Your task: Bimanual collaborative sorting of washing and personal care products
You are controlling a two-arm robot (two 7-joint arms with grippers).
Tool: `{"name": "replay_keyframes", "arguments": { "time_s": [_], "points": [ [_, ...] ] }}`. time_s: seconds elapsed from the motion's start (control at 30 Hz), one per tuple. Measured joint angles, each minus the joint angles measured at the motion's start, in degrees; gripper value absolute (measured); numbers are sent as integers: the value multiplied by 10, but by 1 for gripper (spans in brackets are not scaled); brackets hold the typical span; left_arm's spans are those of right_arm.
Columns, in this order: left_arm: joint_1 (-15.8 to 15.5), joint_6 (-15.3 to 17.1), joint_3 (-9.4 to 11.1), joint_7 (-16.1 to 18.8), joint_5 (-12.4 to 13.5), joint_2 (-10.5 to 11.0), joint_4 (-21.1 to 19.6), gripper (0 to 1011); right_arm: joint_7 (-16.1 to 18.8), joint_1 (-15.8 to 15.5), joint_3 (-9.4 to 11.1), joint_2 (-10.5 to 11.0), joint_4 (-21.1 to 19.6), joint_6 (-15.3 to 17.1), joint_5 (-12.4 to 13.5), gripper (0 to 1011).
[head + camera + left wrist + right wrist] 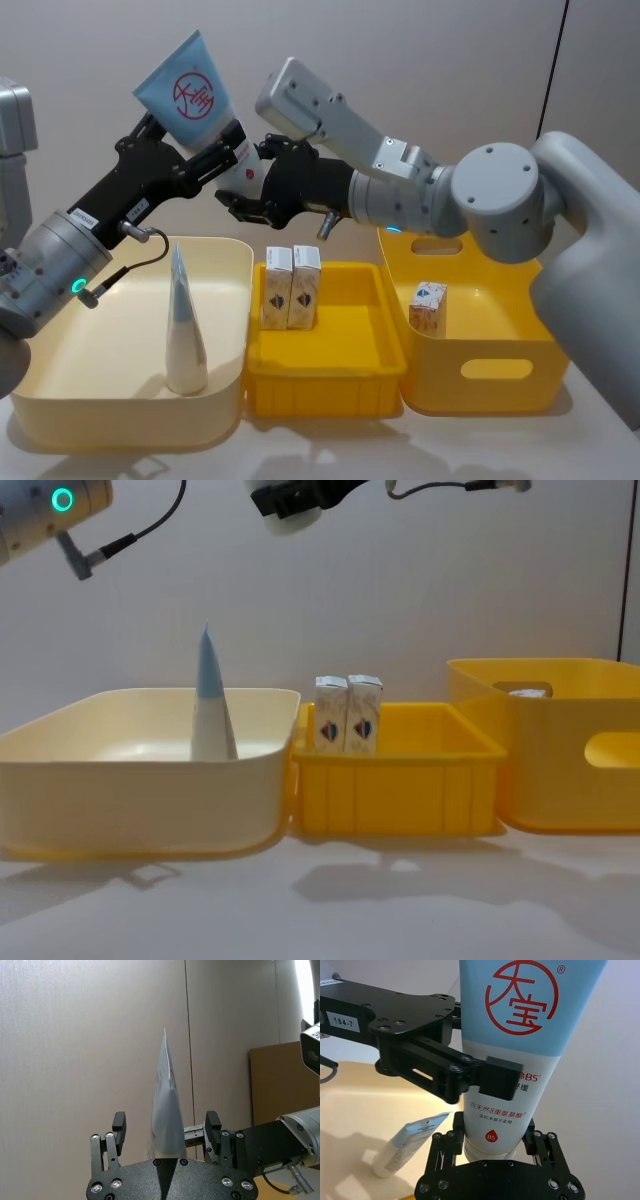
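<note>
The step in hand looks like a mid-air handover of a tube (190,90) between the two arms, above the gap between the cream bin (215,250) and the small yellow tray (345,375).

On the left, the left claw (215,160) has its fingers open around the white lower part of the tube, just under the blue section with the red emblem. To its right, the right claw (250,195) sits at the tube's cap end with its fingers on either side of the base; in the right wrist view they look closed on it, though contact is hard to confirm. To do this well, one claw should let go only once the other's hold is firm, and the release should be straight along the fingers so the tube does not twist.

The held tube's long axis is tilted: cap end low toward the right claw, flat crimped end high, pointing up and left.

In the cream bin another tube (185,325) stands upright on its cap, crimped end up. Two cartons (291,288) stand touching at the tray's back edge. A third carton (428,306) sits in the tall yellow bin (500,395) at the right.
</note>
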Motion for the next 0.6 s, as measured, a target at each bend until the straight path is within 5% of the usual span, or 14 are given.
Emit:
{"name": "replay_keyframes", "arguments": {
  "time_s": [0.6],
  "points": [
    [0, 0, 0, 0, 0, 0, 0, 1000, -57, -31, 45, 37, -42, 38, -9, 660]
  ]
}}
